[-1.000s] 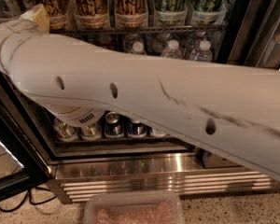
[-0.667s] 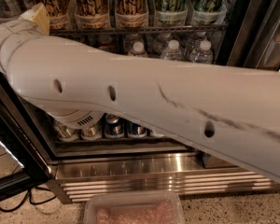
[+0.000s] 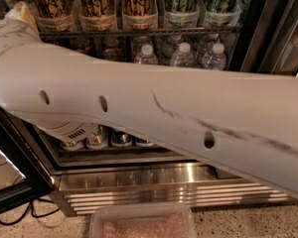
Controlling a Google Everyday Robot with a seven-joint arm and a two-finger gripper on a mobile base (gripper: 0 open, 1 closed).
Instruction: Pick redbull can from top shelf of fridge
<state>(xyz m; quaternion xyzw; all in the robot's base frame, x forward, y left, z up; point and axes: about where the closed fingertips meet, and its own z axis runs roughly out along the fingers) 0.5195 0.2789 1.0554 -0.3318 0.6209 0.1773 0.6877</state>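
My white arm [image 3: 154, 113] crosses the whole view from lower right to upper left, in front of the open fridge [image 3: 164, 180]. The gripper is out of view past the upper left corner; only a beige bit of the wrist [image 3: 20, 13] shows there. The top shelf [image 3: 139, 32] runs along the top, a wire rack with tall gold cans [image 3: 97, 4] and green cans [image 3: 181, 1]. The redbull can is not visible; the arm hides much of the fridge's inside.
Water bottles [image 3: 184, 56] and dim red cans [image 3: 84, 44] stand on the rack below. Silver-lidded cans [image 3: 109, 139] sit on the lowest rack under the arm. The open door's dark frame [image 3: 15, 182] is at the left. A clear tub [image 3: 141, 223] lies on the floor, with cables [image 3: 35, 209] to its left.
The arm has slid a little to the left and slightly lower across the fridge front. The cans and bottles have not moved.
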